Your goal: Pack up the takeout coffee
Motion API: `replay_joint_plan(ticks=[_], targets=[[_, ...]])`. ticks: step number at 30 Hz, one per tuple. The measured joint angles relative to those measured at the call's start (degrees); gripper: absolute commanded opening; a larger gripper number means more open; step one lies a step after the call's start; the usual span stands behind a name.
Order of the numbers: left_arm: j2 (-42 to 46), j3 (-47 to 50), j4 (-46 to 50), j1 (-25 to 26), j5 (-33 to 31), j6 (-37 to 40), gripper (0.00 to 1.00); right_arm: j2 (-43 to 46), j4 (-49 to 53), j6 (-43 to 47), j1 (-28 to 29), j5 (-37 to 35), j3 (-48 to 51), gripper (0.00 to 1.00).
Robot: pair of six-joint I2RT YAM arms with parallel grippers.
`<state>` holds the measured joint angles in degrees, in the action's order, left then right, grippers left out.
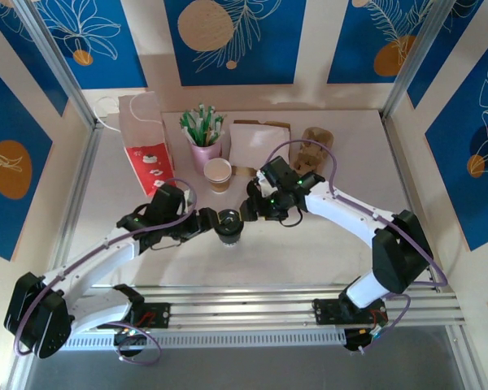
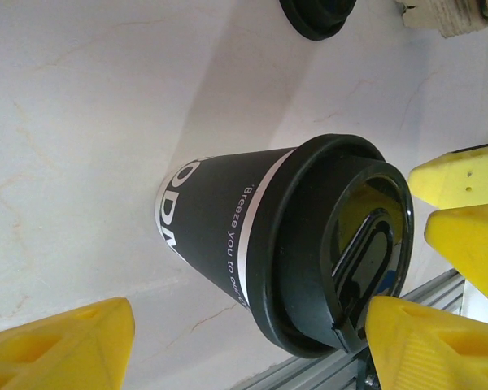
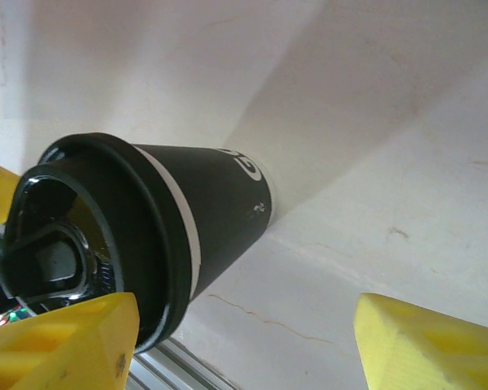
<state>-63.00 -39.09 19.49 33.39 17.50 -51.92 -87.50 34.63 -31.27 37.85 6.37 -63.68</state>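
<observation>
**Lidded coffee bracketed from both sides, not yet gripped**

Yellow fingertips (image 2: 65, 345) in the bottom corners of the left wrist view, set wide apart: left gripper (image 2: 248, 325) open, nothing clamped. Same story opposite: right gripper (image 3: 246, 313) spread wide, holding nothing.

Between the two, upright on the white table (image 1: 350, 236), the takeout coffee (image 1: 228, 226). Dark paper wall with a pale band and white lettering, capped by a black lid (image 2: 333, 244) with a sip flap. Placed mid-table toward the near edge, well forward of the back row: red-and-white paper bag (image 1: 146, 150), pink cup of sticks (image 1: 204, 146), unlidded tan cup (image 1: 218, 173), brown cardboard carrier (image 1: 313, 150).

From the left wrist, lid rim just beside one fingertip, with a clear gap to the other. Cannot tell whether rim and pad touch. From the right wrist, much the same: close by one finger, well apart from the other.

Handling, as a judgement:
- **Weight:** probably light if empty, top-heavy and sloshing if filled. No telling the fill from outside.
- **Wall:** thin paper, likely to buckle under a hard squeeze.
- **Lid:** glossy and only pressed on, so apt to pop off if pinched or used as a handle.
- **Best hold:** across the wall just under the lid rim, stiffened there by the rolled lip, with the widening taper guarding against a slide downward.
- **Grip:** gentle closure, one gripper only, kept upright throughout.
- **Main risk:** both sides closing together and crushing or tipping it.
</observation>
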Motion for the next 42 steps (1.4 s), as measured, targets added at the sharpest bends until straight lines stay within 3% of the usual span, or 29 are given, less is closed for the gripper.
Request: replay_joint_plan(ticks=[27, 42], targets=[[-3.78, 3.96, -10.82, 2.05, -0.59, -0.5, 0.75, -0.68, -5.86, -2.6, -0.85, 1.2, 4.31, 0.69], [-5.49, 9.49, -23.69, 2.05, 0.68, -3.69, 0.75, -0.68, -10.08, -3.89, -1.99, 0.37, 6.08, 0.68]])
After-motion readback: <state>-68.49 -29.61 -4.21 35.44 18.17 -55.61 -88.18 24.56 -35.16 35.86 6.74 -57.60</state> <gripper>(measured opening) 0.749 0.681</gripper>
